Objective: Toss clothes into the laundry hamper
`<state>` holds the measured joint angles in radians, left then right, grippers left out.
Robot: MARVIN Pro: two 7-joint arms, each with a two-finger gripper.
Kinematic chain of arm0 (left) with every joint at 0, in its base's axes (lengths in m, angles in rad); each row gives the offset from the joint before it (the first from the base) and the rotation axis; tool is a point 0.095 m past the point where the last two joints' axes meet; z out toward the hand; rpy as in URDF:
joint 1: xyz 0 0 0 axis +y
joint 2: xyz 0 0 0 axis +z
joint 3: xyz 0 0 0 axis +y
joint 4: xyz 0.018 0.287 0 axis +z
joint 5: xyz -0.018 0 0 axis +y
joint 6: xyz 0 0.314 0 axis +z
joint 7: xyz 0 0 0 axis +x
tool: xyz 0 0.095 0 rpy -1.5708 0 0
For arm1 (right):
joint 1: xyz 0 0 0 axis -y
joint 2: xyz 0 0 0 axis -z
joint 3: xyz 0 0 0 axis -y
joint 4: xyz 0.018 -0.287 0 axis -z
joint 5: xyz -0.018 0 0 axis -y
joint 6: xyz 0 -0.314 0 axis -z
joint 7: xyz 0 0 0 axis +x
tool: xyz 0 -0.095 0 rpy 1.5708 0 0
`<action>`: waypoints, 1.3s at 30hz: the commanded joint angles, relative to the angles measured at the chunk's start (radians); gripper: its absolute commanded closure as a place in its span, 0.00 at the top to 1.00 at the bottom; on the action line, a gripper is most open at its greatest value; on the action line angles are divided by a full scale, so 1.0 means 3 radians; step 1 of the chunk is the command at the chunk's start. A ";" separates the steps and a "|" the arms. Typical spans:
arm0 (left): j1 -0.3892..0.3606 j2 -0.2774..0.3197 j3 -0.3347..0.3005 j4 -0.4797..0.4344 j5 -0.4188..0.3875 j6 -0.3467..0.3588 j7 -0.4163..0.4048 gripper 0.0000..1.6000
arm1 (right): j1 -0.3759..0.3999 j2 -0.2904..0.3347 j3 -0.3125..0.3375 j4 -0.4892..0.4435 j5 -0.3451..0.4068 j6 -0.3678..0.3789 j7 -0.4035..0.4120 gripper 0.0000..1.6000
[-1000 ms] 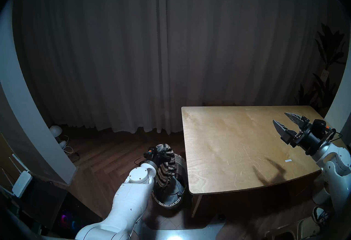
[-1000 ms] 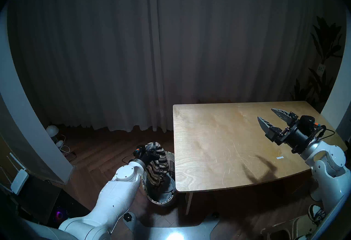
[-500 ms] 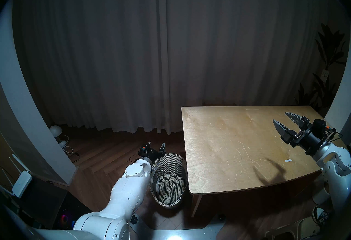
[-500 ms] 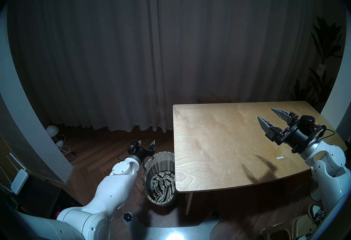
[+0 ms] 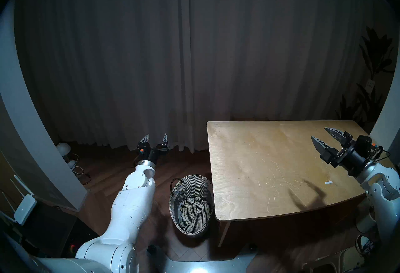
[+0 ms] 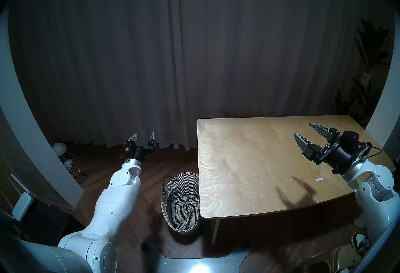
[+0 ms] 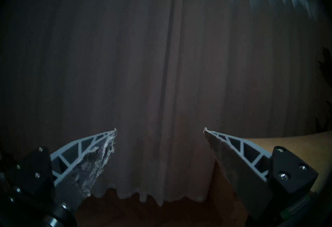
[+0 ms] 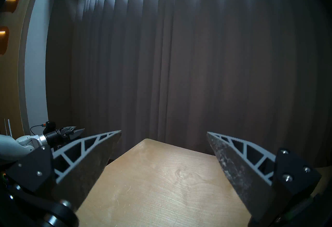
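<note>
The woven wicker hamper (image 5: 173,207) (image 6: 165,205) stands on the floor by the table's left front corner. The cream garment with dark stripes (image 5: 193,212) (image 6: 184,209) lies inside it on top. The black and grey garments are hidden. My left gripper (image 5: 156,136) (image 6: 143,135) (image 7: 159,129) is open and empty, raised left of and beyond the hamper, pointing at the curtain. My right gripper (image 5: 320,133) (image 6: 303,128) (image 8: 163,132) is open and empty above the right side of the wooden table (image 5: 259,168).
A small white paper slip (image 5: 328,182) lies on the table near my right arm. A grey curtain (image 5: 194,60) hangs behind. Lamps and cables (image 5: 65,151) lie on the floor at the left, a white router (image 5: 23,205) at far left, a plant (image 5: 372,71) at the right.
My left gripper let go of the striped garment, which dropped into the hamper. The left arm then swung up and to the left, away from the hamper. The right arm has not moved.
</note>
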<state>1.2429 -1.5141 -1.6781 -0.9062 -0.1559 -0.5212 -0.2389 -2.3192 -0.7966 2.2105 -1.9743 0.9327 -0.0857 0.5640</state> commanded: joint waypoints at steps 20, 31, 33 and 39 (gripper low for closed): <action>0.0690 -0.0157 0.0220 -0.1225 0.0035 -0.0401 -0.0178 1.00 | 0.0869 0.0643 -0.0459 -0.0173 0.0137 0.0196 -0.0482 1.00; 0.0912 -0.0181 0.0253 -0.1670 0.0106 -0.0462 -0.0177 1.00 | 0.1213 0.0821 -0.0909 -0.0050 0.0157 0.0351 -0.0798 1.00; 0.0979 -0.0182 0.0259 -0.1784 0.0131 -0.0451 -0.0176 1.00 | 0.1301 0.0852 -0.1007 -0.0010 0.0155 0.0380 -0.0875 1.00; 0.1153 -0.0194 0.0272 -0.2015 0.0181 -0.0406 -0.0173 1.00 | 0.1500 0.0902 -0.1293 0.0169 0.0116 0.0446 -0.1069 1.00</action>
<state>1.5433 -1.5686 -1.5980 -1.4172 -0.1114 -0.6449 -0.2962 -1.9670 -0.5618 1.8785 -1.9562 0.9772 0.0418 0.2973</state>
